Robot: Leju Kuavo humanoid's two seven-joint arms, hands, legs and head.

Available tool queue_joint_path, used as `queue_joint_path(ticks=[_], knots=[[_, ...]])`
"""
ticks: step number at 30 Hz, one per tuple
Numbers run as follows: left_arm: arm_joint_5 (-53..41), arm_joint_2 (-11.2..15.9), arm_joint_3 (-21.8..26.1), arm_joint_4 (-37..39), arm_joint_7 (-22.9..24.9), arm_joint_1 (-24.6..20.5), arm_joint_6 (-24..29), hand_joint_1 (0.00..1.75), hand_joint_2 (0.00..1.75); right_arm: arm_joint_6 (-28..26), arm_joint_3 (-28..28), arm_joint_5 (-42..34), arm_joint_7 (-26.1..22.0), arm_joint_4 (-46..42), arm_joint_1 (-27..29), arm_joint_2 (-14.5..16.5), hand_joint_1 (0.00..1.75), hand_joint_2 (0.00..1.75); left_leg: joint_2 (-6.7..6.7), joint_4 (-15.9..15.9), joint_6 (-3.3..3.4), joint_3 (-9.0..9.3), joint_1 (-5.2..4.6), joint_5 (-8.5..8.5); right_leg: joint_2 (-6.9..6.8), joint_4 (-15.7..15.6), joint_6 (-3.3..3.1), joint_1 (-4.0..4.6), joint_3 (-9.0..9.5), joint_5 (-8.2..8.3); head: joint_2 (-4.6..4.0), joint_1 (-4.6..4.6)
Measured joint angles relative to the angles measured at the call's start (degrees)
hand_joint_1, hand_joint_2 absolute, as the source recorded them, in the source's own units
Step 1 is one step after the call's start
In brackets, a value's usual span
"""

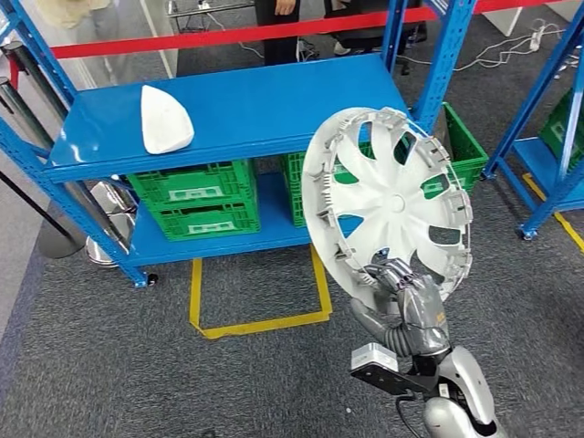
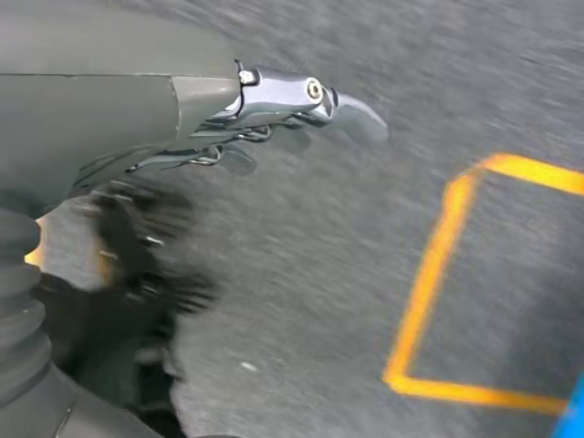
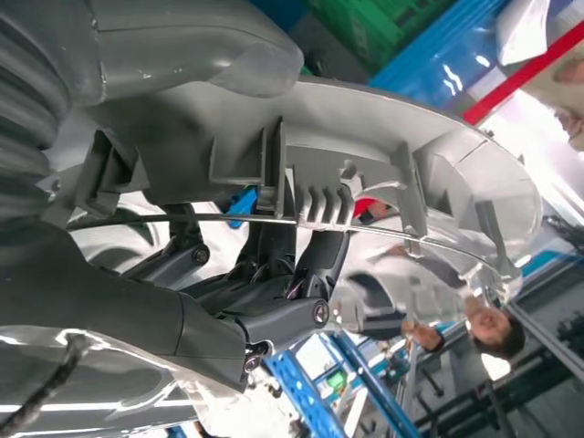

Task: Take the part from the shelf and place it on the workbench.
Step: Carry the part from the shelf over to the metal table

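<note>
We see the right robot hand (image 1: 411,306) grasping the part (image 1: 388,199), a silver wheel cover with curved spokes and a ring of clips round its rim. The robot hand grips it at the lower rim, so the part stands nearly upright above the fingers, its clip side turned toward us. It is held in the air, off the shelf (image 1: 234,109), in front of the shelf's right end and over the grey carpet (image 1: 103,365). In the right wrist view the dark fingers (image 3: 276,246) pass behind the rim of the part (image 3: 386,137) while the thick grey thumb (image 3: 206,50) lies against its other side.

The left robot hand (image 2: 289,109) hangs over the carpet, its fingers stretched out side by side and holding nothing.

On the upper board of the shelf, near its left end, lies a white curved piece (image 1: 164,119). Green crates (image 1: 196,196) stand on the lower board. Yellow tape (image 1: 262,319) marks a square on the carpet in front of the shelf, and red tape (image 1: 227,35) runs behind it.
</note>
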Motion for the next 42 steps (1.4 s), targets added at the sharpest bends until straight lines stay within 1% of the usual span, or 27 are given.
queue_joint_path(ticks=[2, 3, 5, 6, 7, 8, 9, 11, 13, 15, 16, 18, 20, 22, 23, 24, 27, 29, 31, 32, 34, 36, 37, 38, 39, 41, 42], knots=[[0.07, -0.14, 0.91, -1.32, 0.02, -0.34, -0.82, 0.00, 1.75, -0.15, -0.03, 0.07, 0.03, -0.34, 0.31, -0.02, 1.75, 1.75, 0.12, -1.24, 0.57, -0.55, 0.28, 1.85, 0.63, 1.06, 0.39, 0.12, -1.07, -1.31, 0.00, -0.06], [0.07, -0.20, 1.22, -1.78, 0.01, -0.57, -1.17, 0.00, 1.75, -0.24, -0.05, 0.14, 0.01, -0.47, 0.55, -0.03, 1.75, 1.75, 0.16, -1.73, 0.65, -1.08, 0.54, 2.74, 0.91, 3.24, 0.50, 0.21, -2.05, -3.50, 0.00, 0.17], [-0.03, -0.24, 1.70, -2.31, -0.01, -0.88, -1.51, 0.00, 1.75, -0.34, 0.01, 0.28, -0.15, -0.64, 1.03, -0.02, 1.75, 1.75, 0.27, -1.66, 0.40, -2.71, 0.65, 3.87, 1.27, 10.29, 0.80, 0.13, -4.19, -8.91, 0.00, 0.51], [-0.05, -0.21, 1.89, -2.42, -0.01, -0.91, -1.53, 0.00, 1.75, -0.36, 0.05, 0.32, -0.24, -0.72, 1.22, -0.01, 1.75, 1.75, 0.38, -1.45, 0.12, -3.61, 0.71, 4.38, 1.29, 13.60, 1.07, 0.04, -4.74, -10.36, 0.00, 0.55], [-0.05, -0.18, 2.11, -2.51, -0.01, -0.93, -1.48, 0.00, 1.75, -0.38, 0.10, 0.33, -0.28, -0.78, 1.38, 0.00, 1.75, 1.75, 0.51, -1.12, -0.13, -4.56, 0.82, 4.86, 1.27, 15.52, 1.39, -0.07, -4.58, -10.46, 0.00, 0.54], [-0.08, -0.14, 2.31, -2.56, -0.01, -0.97, -1.34, 0.00, 1.75, -0.42, 0.12, 0.37, -0.30, -0.81, 1.53, 0.00, 1.75, 1.75, 0.63, -0.59, -0.40, -5.62, 1.00, 5.26, 1.24, 15.55, 1.75, -0.22, -3.46, -9.42, 0.00, 0.55], [-0.14, -0.10, 2.49, -2.60, -0.01, -1.06, -1.12, 0.00, 1.75, -0.49, 0.11, 0.46, -0.27, -0.84, 1.69, 0.00, 1.75, 1.75, 0.69, 0.20, -0.73, -6.76, 1.27, 5.54, 1.17, 13.61, 2.18, -0.46, -1.31, -7.93, 0.00, 0.54], [-0.48, 0.20, 2.77, -2.62, -0.01, -1.31, -0.55, 0.00, 1.75, -0.71, 0.13, 0.84, -0.25, -1.00, 2.01, 0.01, 1.75, 1.75, 0.69, 2.55, -1.49, -9.14, 1.63, 5.68, 1.09, 6.65, 3.05, -0.83, 4.09, -7.49, 0.00, 0.72], [-0.85, 0.49, 2.96, -2.63, -0.02, -1.50, -0.06, 0.00, 1.75, -1.02, 0.15, 1.21, -0.22, -1.33, 2.50, 0.02, 1.75, 1.75, 0.57, 4.77, -2.11, -10.84, 1.58, 5.76, 1.09, 2.96, 2.64, -0.77, 6.43, -9.10, 0.00, 0.92], [-1.14, 0.55, 3.04, -2.62, -0.03, -1.49, 0.38, 0.00, 1.75, -1.37, 0.15, 1.48, -0.16, -1.62, 3.25, 0.02, 1.75, 1.75, 0.46, 5.67, -2.45, -11.59, 1.56, 6.09, 1.04, 3.41, 1.39, -0.66, 5.73, -9.24, 0.00, 0.93], [-1.28, 0.60, 3.07, -2.61, -0.03, -1.47, 0.59, 0.00, 1.75, -1.57, 0.15, 1.60, -0.12, -1.74, 3.56, 0.02, 1.75, 1.75, 0.38, 6.08, -2.66, -11.91, 1.66, 5.67, 1.01, 3.63, 0.87, -0.69, 5.35, -9.01, 0.00, 0.89], [-1.63, 0.62, 3.15, -2.59, -0.04, -1.49, 0.88, 0.00, 1.75, -1.95, 0.14, 1.92, 0.04, -2.04, 4.00, 0.02, 1.75, 1.75, 0.22, 9.09, -3.28, -13.12, 1.87, 2.33, 1.00, 3.74, -0.02, -0.80, 4.37, -8.15, 0.00, 0.68], [-1.88, 0.55, 3.22, -2.59, -0.04, -1.61, 1.01, 0.00, 1.75, -2.19, 0.13, 2.19, 0.19, -2.31, 4.31, 0.02, 1.75, 1.75, 0.13, 15.86, -3.73, -14.93, 1.98, -2.87, 1.06, 3.77, -0.48, -0.62, 3.29, -7.12, 0.00, 0.53], [-1.97, 0.43, 3.25, -2.58, -0.03, -1.68, 1.09, 0.00, 1.75, -2.28, 0.11, 2.31, 0.26, -2.40, 4.57, 0.02, 1.75, 1.75, 0.11, 21.20, -3.59, -15.50, 1.97, -5.67, 1.11, 3.79, -0.63, -0.25, 1.98, -6.10, 0.00, 0.53], [-2.00, 0.37, 3.25, -2.57, -0.03, -1.71, 1.13, 0.00, 1.75, -2.31, 0.11, 2.32, 0.28, -2.41, 4.71, 0.02, 1.75, 1.75, 0.08, 21.13, -3.18, -14.44, 1.85, -5.54, 1.14, 3.79, -0.70, 0.02, 1.38, -5.62, 0.00, 0.53], [-2.09, 0.31, 3.26, -2.57, -0.03, -1.75, 1.17, 0.00, 1.75, -2.32, 0.11, 2.33, 0.32, -2.50, 4.84, 0.02, 1.75, 1.75, 0.01, 18.86, -2.48, -12.30, 1.59, -4.59, 1.17, 3.77, -0.79, 0.35, 0.82, -5.14, 0.00, 0.54], [-2.61, 0.42, 3.29, -2.58, -0.04, -2.14, 1.44, 0.00, 1.75, -2.39, 0.09, 2.35, 0.52, -2.96, 5.04, 0.05, 1.75, 1.75, -0.27, 7.22, 0.86, -4.15, 0.14, -2.10, 1.17, 3.37, -0.89, 0.89, -0.20, -3.60, 0.00, 0.69], [-2.99, 0.52, 3.32, -2.57, -0.09, -2.40, 1.78, 0.00, 1.75, -2.63, 0.02, 2.38, 0.63, -3.13, 5.07, 0.10, 1.75, 1.75, -0.17, 4.13, 1.82, -2.63, -0.63, -1.50, 1.05, 2.68, -0.33, 0.50, -0.30, -2.51, 0.00, 0.63], [-3.33, 0.29, 3.33, -2.54, -0.12, -2.47, 2.20, 0.00, 1.75, -2.91, -0.09, 2.46, 0.72, -3.43, 5.48, 0.11, 1.75, 1.75, -0.03, 2.42, 1.96, -2.56, -0.90, 0.35, 1.05, 1.92, 0.34, 0.21, -0.28, -1.63, 0.00, 0.42], [-3.50, 0.09, 3.33, -2.54, -0.12, -2.47, 2.37, 0.00, 1.75, -3.03, -0.19, 2.57, 0.74, -3.60, 5.89, 0.11, 1.75, 1.75, 0.01, 1.28, 2.08, -2.50, -0.82, 1.34, 1.12, 2.10, 0.55, 0.25, -0.61, -2.09, 0.00, 0.46], [-3.81, -0.43, 3.33, -2.51, -0.11, -2.41, 2.50, 0.00, 1.75, -3.24, -0.35, 2.92, 0.79, -3.81, 6.65, 0.09, 1.75, 1.75, 0.10, -0.36, 1.95, -2.89, -0.37, 3.22, 1.31, 5.54, 0.85, 0.42, -2.07, -5.87, 0.00, 0.60], [-4.02, -0.83, 3.33, -2.42, -0.09, -2.29, 2.62, 0.00, 1.75, -3.29, -0.40, 3.17, 0.92, -3.83, 6.85, 0.09, 1.75, 1.75, 0.20, -0.36, 1.60, -4.29, -0.20, 4.28, 1.37, 12.25, 1.46, 0.34, -3.92, -10.62, 0.00, 0.62], [-4.10, -1.02, 3.33, -2.35, -0.08, -2.24, 2.67, 0.00, 1.75, -3.22, -0.41, 3.21, 1.06, -3.82, 6.83, 0.09, 1.75, 1.75, 0.29, -0.14, 1.28, -5.11, -0.11, 4.75, 1.35, 14.89, 1.84, 0.20, -4.21, -11.54, 0.00, 0.61], [-4.17, -1.20, 3.33, -2.26, -0.08, -2.21, 2.70, 0.00, 1.75, -3.11, -0.43, 3.20, 1.21, -3.80, 6.80, 0.09, 1.75, 1.75, 0.36, 0.19, 1.00, -5.99, 0.03, 5.18, 1.32, 15.87, 2.23, 0.03, -3.67, -11.27, 0.00, 0.59], [-4.21, -1.33, 3.33, -2.19, -0.07, -2.20, 2.69, 0.00, 1.75, -3.00, -0.44, 3.20, 1.34, -3.79, 6.78, 0.09, 1.75, 1.75, 0.41, 0.72, 0.70, -6.93, 0.26, 5.52, 1.28, 14.83, 2.65, -0.19, -2.10, -10.08, 0.00, 0.61], [-4.25, -1.47, 3.33, -2.08, -0.06, -2.17, 2.68, 0.00, 1.75, -2.89, -0.46, 3.20, 1.48, -3.76, 6.57, 0.09, 1.75, 1.75, 0.43, 2.60, -0.04, -9.03, 0.73, 5.79, 1.19, 8.11, 3.66, -0.64, 3.38, -8.43, 0.00, 0.70], [-4.26, -1.46, 3.34, -2.04, -0.05, -2.15, 2.67, 0.00, 1.75, -2.88, -0.45, 3.21, 1.49, -3.75, 6.44, 0.10, 1.75, 1.75, 0.40, 3.78, -0.38, -10.01, 0.83, 5.79, 1.30, 5.37, 3.58, -0.71, 5.35, -8.31, 0.00, 0.72]])
